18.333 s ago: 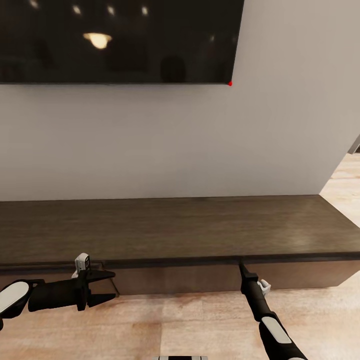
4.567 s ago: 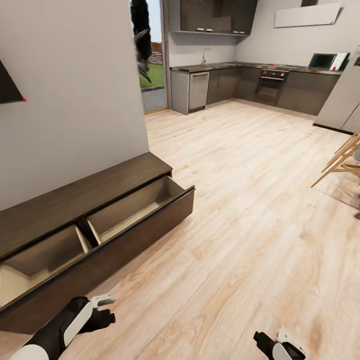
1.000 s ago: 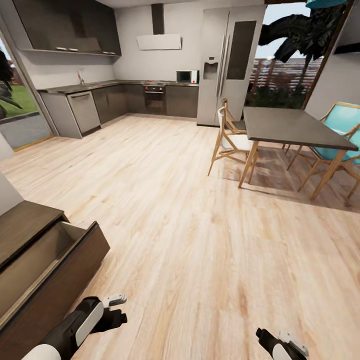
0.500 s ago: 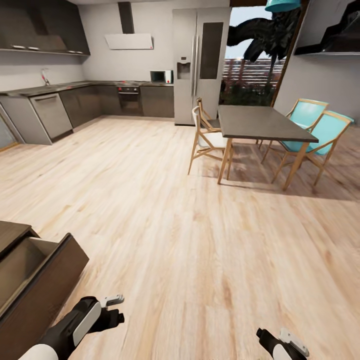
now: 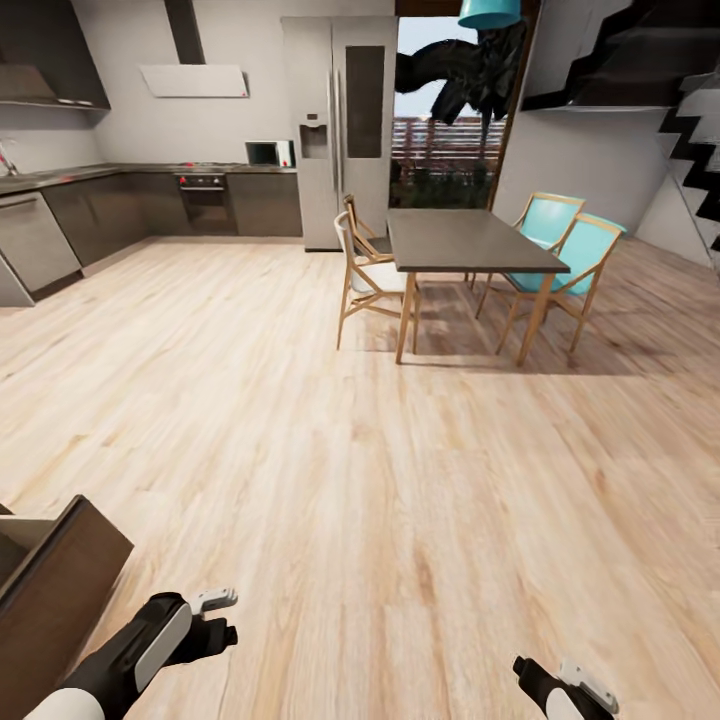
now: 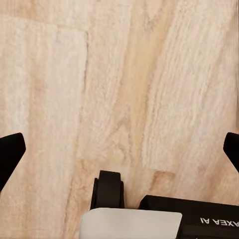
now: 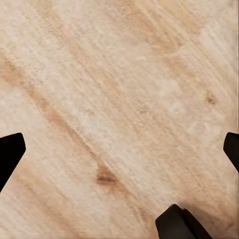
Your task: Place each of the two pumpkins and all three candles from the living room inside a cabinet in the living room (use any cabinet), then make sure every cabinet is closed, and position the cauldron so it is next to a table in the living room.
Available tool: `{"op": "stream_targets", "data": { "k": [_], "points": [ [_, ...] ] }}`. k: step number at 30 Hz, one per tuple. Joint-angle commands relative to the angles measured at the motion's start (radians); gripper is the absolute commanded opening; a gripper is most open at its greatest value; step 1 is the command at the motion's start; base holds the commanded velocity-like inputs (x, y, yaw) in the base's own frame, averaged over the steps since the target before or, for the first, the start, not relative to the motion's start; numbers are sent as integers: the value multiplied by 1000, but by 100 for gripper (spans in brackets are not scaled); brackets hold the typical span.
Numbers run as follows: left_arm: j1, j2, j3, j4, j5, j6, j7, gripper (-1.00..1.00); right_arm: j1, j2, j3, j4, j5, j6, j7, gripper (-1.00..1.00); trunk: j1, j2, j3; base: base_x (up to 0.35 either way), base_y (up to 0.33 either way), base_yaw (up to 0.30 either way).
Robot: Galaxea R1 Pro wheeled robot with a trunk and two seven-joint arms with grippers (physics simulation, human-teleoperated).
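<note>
Head view: camera swung further right vs. half a sec ago, so cabinet point(image 5: 55, 590) now just a corner at lower left, drawer pulled out, inside partly visible. Reads as base turning away from open cabinet to go find pumpkins/candles; none of those, nor cauldron or coffee table, in sight yet. Drawer left open, prob. ready for loading. Ahead: dark dining table point(image 5: 465, 242) w/ wooden legs, wooden chairs point(image 5: 365, 275) on left side, teal chairs point(image 5: 565, 255) on right side, fridge point(image 5: 340, 130) and grey kitchen units point(image 5: 120, 215) along back wall, staircase at far right. Wide bare wood floor point(image 5: 360, 470) between, nothing blocking a drive fwd; dining set the only obstacle if heading right. Left gripper point(image 5: 215, 620) low beside cabinet corner, right gripper point(image 5: 550, 685) at bottom edge.

Left wrist view: fingers point(image 6: 11, 154) spread wide to frame edges, empty, only floor planks below.

Right wrist view: fingers point(image 7: 10, 152) likewise spread, nothing held, floor beneath.
</note>
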Motion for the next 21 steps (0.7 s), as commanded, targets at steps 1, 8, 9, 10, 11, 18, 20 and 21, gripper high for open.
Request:
{"op": "stream_targets", "data": {
  "k": [1,8,9,10,11,18,20,21],
  "points": [
    [0,3,-6,-2,11,2,9,100,0,-1,2,-2,-4,5,-6,100,0,0,-1,0,0,-284],
    [0,5,-6,-3,11,-28,8,100,0,-12,2,-2,-5,6,-8,100,0,0,-1,70,0,-284],
    [0,5,-6,-3,11,-41,8,100,0,-12,2,-2,-5,6,-8,100,0,0,-1,217,0,-284],
    [0,4,-7,-4,11,-49,8,100,0,-12,2,-2,-5,6,-8,100,0,0,-1,251,0,-284],
    [0,4,-7,-4,11,-54,8,100,0,-12,2,-2,-5,6,-8,100,0,0,-1,277,0,-284],
    [0,3,-7,-4,11,-65,8,100,0,-13,2,-2,-5,6,-8,100,0,0,-1,325,0,-284],
    [0,2,-7,-4,11,-65,8,100,0,-13,2,-2,-5,5,-7,100,0,0,-1,318,0,-284],
    [0,2,-7,-4,11,-65,8,100,0,-13,2,-2,-5,5,-7,100,0,0,-1,251,0,-284]
  ]
}}
